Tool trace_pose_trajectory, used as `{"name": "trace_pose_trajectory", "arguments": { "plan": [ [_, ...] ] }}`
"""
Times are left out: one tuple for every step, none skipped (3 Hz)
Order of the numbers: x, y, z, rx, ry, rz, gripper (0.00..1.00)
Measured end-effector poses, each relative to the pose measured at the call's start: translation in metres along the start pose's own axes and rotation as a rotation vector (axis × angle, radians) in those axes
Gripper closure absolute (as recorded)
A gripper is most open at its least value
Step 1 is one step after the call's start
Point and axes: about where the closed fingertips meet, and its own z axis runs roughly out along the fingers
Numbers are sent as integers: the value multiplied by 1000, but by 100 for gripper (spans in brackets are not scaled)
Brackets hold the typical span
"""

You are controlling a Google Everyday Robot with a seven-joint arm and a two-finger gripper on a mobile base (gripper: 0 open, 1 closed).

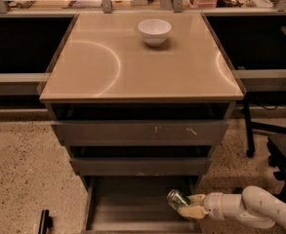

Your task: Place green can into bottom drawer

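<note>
One claw (186, 206), can (176, 197), seemingly over drawer (128, 204).

place: office | cues: desks (15, 77), chair (282, 152) | gripper fingers (190, 211): at bottom drawer (128, 204), holding green can (177, 198)

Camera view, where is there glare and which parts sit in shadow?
In the camera view, curved glare arcs cross the cabinet top; the bowl casts a soft shadow; the recesses above the upper drawers are black; the bottom drawer lies in shade, where the gripper at its right side holds the can, whose silver end glints.
</note>
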Motion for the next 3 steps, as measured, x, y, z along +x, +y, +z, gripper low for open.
{"name": "trace_pose_trajectory", "arguments": {
  "plan": [
    [36,-22,37,-13,16,82,100],
    [59,-40,70,-13,46,124,100],
    [72,-58,94,-7,82,147,100]
  ]
}}
